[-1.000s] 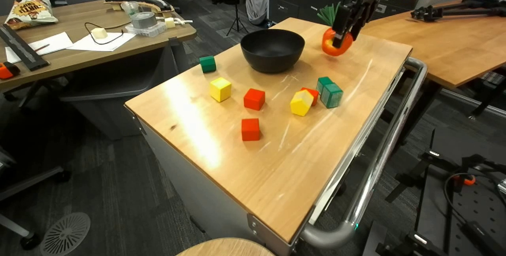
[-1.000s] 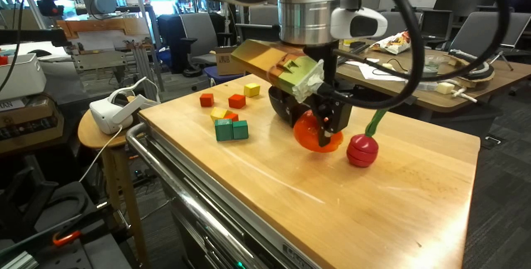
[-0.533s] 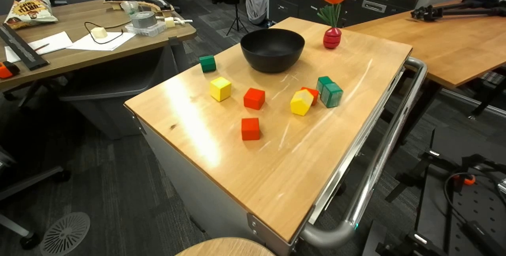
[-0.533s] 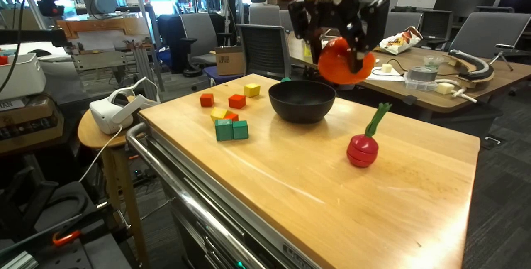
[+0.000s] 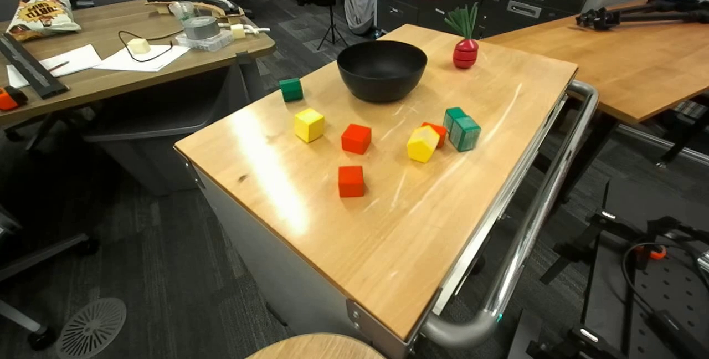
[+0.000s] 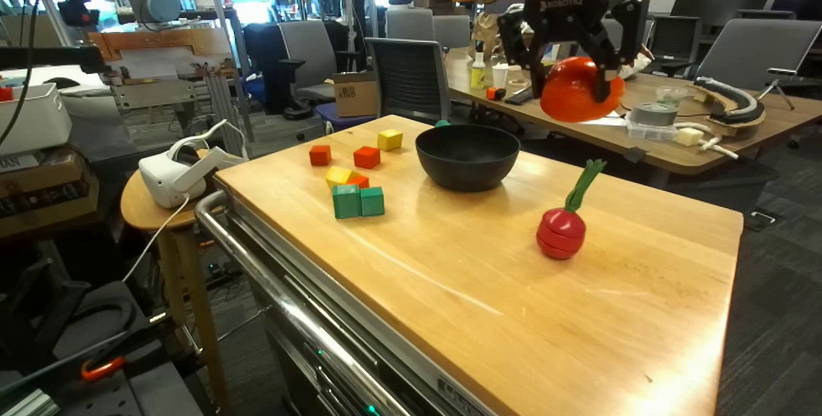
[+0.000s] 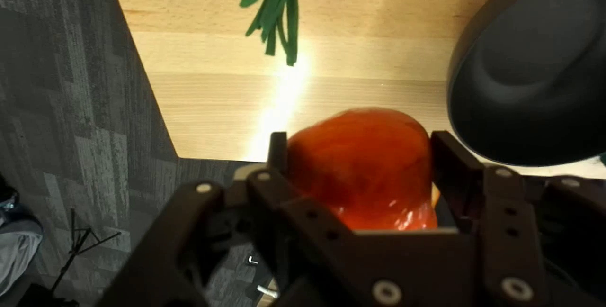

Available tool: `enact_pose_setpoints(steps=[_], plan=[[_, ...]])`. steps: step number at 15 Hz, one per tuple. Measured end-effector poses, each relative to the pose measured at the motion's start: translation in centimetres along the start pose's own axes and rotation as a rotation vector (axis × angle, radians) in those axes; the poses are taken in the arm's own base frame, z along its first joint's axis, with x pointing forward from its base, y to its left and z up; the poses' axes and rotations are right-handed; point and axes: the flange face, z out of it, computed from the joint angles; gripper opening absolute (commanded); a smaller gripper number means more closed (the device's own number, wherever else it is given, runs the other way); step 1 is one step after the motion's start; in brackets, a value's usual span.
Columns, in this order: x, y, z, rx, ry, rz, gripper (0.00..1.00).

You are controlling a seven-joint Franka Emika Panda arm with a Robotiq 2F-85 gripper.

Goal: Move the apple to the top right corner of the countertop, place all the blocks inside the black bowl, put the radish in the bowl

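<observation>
Holding the apple [image 7: 362, 169] clamped in the tool [image 6: 571, 86], higher than the desk [image 5: 382, 270] bearing the black bowl [image 5: 382, 85], the upright radish [image 6: 561, 234] and the red, yellow and green blocks [image 5: 356, 139].

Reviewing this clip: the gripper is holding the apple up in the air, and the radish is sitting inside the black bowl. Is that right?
Not quite. The radish is not inside the black bowl; it stands on the countertop, apart from the bowl, as both exterior views show. The gripper is indeed holding the apple up in the air.
</observation>
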Motion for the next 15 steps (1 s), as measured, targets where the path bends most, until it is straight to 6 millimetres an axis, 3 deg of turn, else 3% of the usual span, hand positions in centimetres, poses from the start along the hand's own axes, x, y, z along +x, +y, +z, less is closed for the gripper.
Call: enact_pose_setpoints(steps=[8,15], plan=[[6.6,2.8,7.3,-0.069,-0.167,-0.003,0.48],[8.2,3.4,13.3,-0.065,-0.312,-0.003,0.48]])
